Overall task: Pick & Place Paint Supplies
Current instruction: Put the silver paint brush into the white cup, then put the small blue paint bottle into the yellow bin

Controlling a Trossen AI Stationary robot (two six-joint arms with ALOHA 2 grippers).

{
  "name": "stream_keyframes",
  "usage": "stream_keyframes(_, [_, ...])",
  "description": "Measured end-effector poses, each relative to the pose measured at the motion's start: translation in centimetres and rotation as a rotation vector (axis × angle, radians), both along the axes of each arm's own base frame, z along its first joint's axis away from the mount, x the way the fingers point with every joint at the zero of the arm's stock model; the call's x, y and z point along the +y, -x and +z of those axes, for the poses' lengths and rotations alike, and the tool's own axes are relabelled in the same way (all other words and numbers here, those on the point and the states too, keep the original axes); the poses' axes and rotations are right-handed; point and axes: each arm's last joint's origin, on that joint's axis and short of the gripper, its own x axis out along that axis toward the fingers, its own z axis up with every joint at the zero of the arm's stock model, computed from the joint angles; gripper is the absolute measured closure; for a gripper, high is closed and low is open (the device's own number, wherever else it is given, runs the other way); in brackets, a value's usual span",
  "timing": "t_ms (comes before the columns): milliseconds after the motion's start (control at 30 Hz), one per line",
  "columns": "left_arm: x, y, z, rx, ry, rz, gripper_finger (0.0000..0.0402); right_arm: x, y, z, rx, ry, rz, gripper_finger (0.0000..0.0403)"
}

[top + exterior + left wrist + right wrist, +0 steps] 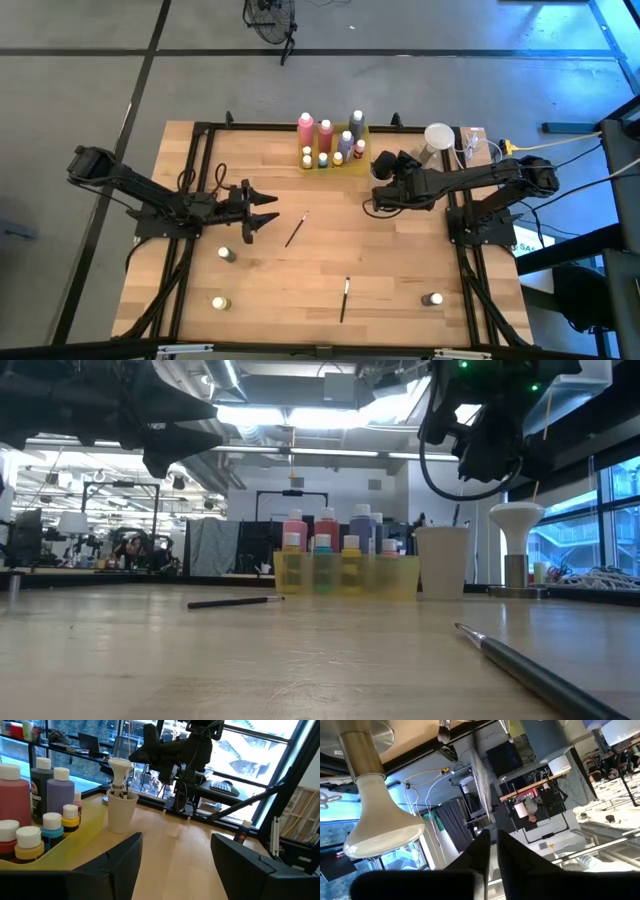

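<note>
Left claw (262,212) open; right (378,197) seemingly empty.

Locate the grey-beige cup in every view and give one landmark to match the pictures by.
High view: the cup stands at the table's far edge, right of the yellow tray.
Low view: cup right of centre, beside the tray.
Left wrist view: cup left of centre, next to the tray.
Right wrist view: not identifiable.
Shared landmark: the yellow tray of paint bottles.
</note>
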Motion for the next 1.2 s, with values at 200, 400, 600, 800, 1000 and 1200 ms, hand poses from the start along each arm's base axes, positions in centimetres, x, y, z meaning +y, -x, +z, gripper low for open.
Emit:
stream_keyframes(200, [0.0, 0.0, 0.0, 0.0, -0.002, 0.0, 0.017, 0.0, 0.0, 0.0, -0.019, 0.0, -0.008, 0.0328])
stream_keyframes(400, [0.0, 0.0, 0.0, 0.0, -0.003, -0.001, 0.0169, -0.1, -0.1, 0.3, -0.118, 0.112, -0.034, 0.0278])
stream_keyframes(600, [0.0, 0.0, 0.0, 0.0, -0.002, -0.001, 0.0171, 0.2, -0.2, 1.4, -0.242, 0.312, -0.028, 0.0245])
stream_keyframes(800, [0.0, 0.0, 0.0, -0.003, -0.001, -0.001, 0.0169, 2.0, -0.5, 5.1, -0.465, 0.34, 0.006, 0.0243])
stream_keyframes(1000, [0.0, 0.0, 0.0, -0.002, 0.0, -0.001, 0.0171, 4.5, 1.2, 11.4, -0.827, 0.249, 0.047, 0.0244])
stream_keyframes(1200, [0.0, 0.0, 0.0, 0.003, -0.001, -0.001, 0.0169, 6.2, 4.2, 16.9, -1.361, 0.051, 0.019, 0.0244])
